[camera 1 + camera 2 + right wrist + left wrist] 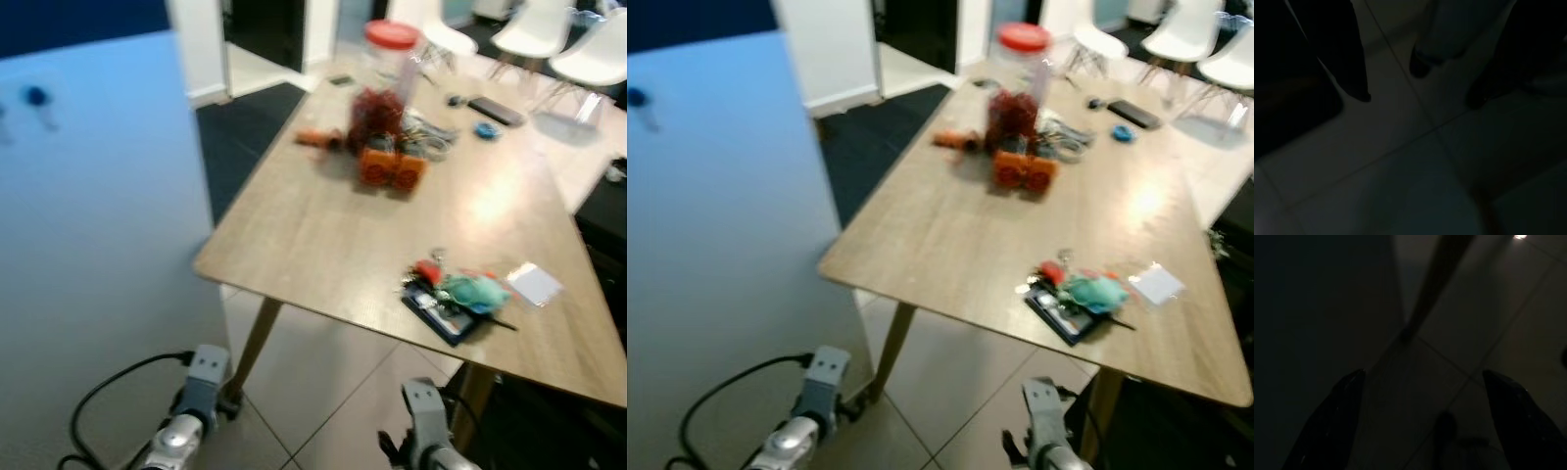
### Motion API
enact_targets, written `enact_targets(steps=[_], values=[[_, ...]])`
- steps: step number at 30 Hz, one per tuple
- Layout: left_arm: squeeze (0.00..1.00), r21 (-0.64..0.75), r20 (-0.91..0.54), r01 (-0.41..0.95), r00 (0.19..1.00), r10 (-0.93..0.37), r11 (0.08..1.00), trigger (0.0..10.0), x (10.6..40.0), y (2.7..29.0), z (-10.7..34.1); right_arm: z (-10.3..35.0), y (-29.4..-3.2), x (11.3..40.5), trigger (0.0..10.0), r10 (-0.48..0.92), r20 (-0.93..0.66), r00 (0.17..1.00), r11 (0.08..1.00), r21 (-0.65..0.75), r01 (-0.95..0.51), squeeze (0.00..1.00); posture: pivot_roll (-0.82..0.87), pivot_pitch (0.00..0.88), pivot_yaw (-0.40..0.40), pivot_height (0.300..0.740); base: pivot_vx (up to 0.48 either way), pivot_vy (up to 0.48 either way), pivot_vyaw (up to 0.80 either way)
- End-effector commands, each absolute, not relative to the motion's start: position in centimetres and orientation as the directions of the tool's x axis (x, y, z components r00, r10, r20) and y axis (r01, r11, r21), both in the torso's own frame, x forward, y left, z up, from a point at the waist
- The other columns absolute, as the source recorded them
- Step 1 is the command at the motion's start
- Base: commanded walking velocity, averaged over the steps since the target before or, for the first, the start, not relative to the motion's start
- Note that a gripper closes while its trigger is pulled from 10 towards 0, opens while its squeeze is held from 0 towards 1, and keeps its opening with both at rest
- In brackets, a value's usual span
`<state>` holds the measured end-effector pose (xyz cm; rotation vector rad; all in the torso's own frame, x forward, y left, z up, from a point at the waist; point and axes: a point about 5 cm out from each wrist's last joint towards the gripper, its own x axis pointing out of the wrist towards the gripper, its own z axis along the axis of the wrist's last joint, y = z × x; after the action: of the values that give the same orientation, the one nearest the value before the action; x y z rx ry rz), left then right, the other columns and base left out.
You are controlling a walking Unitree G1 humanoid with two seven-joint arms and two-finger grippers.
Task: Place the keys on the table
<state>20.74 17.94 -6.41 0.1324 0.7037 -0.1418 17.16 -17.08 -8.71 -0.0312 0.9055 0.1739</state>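
Left pincer (1420, 423) spread, right pincer (1418, 100) spread, keys (453, 292) blurred on table (323, 235).

No text, label, brand, number or sign can be read anywhere. The head views are soft with blur. The red-lidded jar (388, 76) on the worktop (323, 235) shows no legible label. The white card (535, 284) near the worktop's near edge looks blank. The dark flat case (446, 315) under the bunch of keys (458, 290) carries pale marks too small to make out. The dark handset (496, 111) at the far end shows nothing legible. Both wrist views are too dark to show any writing.
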Motion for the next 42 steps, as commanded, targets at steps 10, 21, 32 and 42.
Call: enact_targets(steps=[10, 21, 32, 42], values=[[0.00, 0.065, -0.673, 0.151, 0.736, -0.068, 0.986, 10.0, 20.05, 18.07, -6.86, -8.58, -17.12, 17.52, 10.0, 0.143, -0.787, 0.601, 0.983, 0.039, -0.182, 0.00, 0.09, 0.000, -0.077, 0.740, 0.000, 0.000, 0.80], [0.00, 0.072, -0.681, 0.159, 0.729, -0.068, 0.985, 10.0, 20.23, 18.05, -6.84, -8.59, -17.08, 17.52, 10.0, 0.141, -0.787, 0.601, 0.983, 0.040, -0.179, 0.00, 0.09, 0.000, -0.074, 0.740, 0.000, 0.000, 0.80], [0.00, 0.078, -0.679, 0.175, 0.730, -0.076, 0.981, 10.0, 20.44, 17.81, -6.75, -8.54, -17.17, 17.60, 10.0, 0.139, -0.785, 0.603, 0.983, 0.038, -0.178, 0.00, 0.09, 0.000, -0.076, 0.740, 0.000, 0.000, 0.80], [0.00, 0.079, -0.684, 0.178, 0.726, -0.077, 0.981, 10.0, 20.38, 17.82, -6.80, -8.49, -17.17, 17.70, 10.0, 0.135, -0.781, 0.610, 0.985, 0.039, -0.168, 0.00, 0.09, 0.000, -0.074, 0.740, 0.000, 0.000, 0.80]])
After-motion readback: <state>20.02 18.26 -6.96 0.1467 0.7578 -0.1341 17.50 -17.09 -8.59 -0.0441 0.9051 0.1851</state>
